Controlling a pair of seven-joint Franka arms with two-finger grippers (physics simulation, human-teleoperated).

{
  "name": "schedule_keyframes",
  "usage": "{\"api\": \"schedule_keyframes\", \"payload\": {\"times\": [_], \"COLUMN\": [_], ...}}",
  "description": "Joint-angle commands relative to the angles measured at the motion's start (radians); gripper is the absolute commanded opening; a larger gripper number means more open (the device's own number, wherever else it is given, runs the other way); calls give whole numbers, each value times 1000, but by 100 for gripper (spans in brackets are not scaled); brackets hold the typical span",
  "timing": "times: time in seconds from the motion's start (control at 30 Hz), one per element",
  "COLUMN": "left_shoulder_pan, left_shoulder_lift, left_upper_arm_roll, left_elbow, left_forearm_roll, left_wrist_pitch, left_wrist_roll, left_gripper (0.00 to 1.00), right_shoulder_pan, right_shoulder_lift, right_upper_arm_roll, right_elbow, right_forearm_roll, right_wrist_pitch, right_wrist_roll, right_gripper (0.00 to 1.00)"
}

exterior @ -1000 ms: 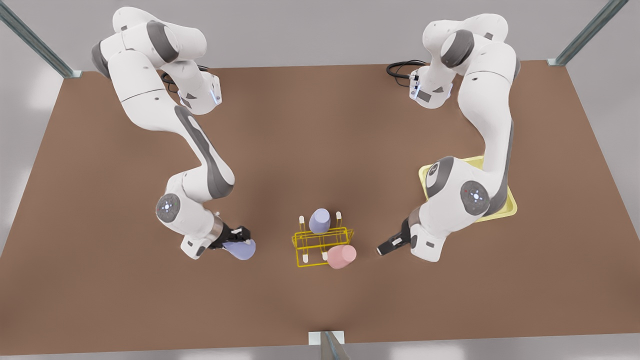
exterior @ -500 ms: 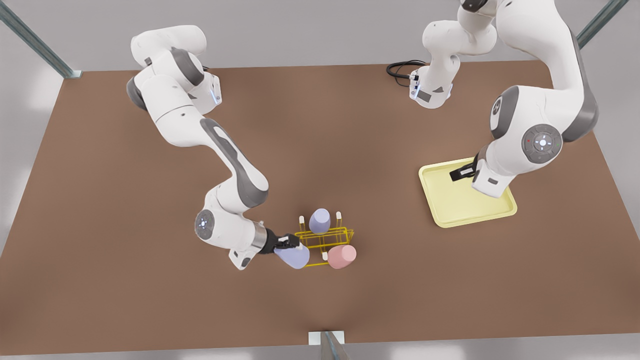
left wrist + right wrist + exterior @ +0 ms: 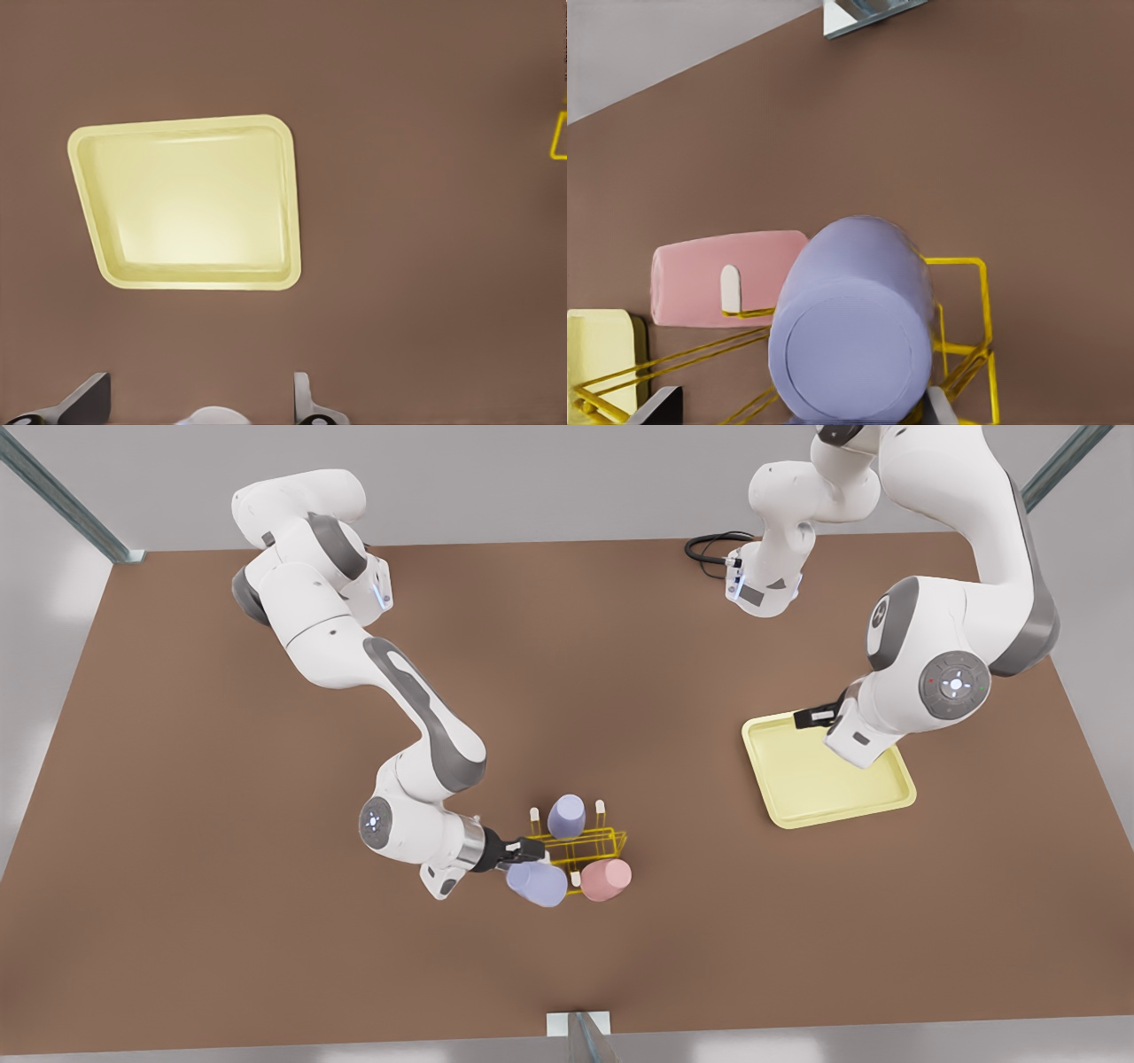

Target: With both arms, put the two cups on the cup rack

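Note:
My right gripper (image 3: 524, 854), at the front view's left, is open around the lavender-blue cup (image 3: 537, 884), which rests tilted on the near-left peg of the yellow cup rack (image 3: 592, 843). In the right wrist view this cup (image 3: 850, 341) sits between my fingers (image 3: 656, 407) over the rack's wires (image 3: 961, 266). The salmon pink cup (image 3: 607, 879) rests tilted on a near peg of the rack, beside the lavender-blue cup (image 3: 722, 274). My left gripper (image 3: 808, 717) hangs open and holds nothing above the pale tray's far-left corner; its fingers (image 3: 87, 403) stand wide apart.
A second lavender tumbler (image 3: 566, 816) sits on a rear peg of the rack. The pale yellow square tray (image 3: 828, 784) lies at the front view's right. A black cable (image 3: 709, 547) lies at the table's back edge, and a metal post (image 3: 578, 1029) stands at the front edge.
My right gripper has carried the lavender-blue cup rightward in the front view, up to the rack. The left arm has pulled back from the rack and risen over the tray.

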Motion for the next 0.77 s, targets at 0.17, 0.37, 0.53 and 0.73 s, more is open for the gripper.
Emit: {"api": "schedule_keyframes", "payload": {"times": [0.17, 0.37, 0.53, 0.73], "left_shoulder_pan": [0, 2, 11, 28], "left_shoulder_lift": [-1, -3, -7, -3], "left_upper_arm_roll": [-2, -2, -68, -68], "left_elbow": [0, 11, 8, 7], "left_forearm_roll": [0, -70, -95, -95], "left_wrist_pitch": [-13, -36, -67, -78], "left_wrist_roll": [130, 137, 137, 138], "left_gripper": [100, 100, 100, 100], "right_shoulder_pan": [-6, -328, -414, -451], "right_shoulder_lift": [-53, -191, -472, -655], "right_upper_arm_roll": [-9, -128, -135, -137], "right_elbow": [58, 8, -110, -258], "right_forearm_roll": [13, -538, -506, -463], "right_wrist_pitch": [-122, -615, -779, -811], "right_wrist_roll": [33, -274, -267, -288], "right_gripper": [100, 100, 100, 100]}}
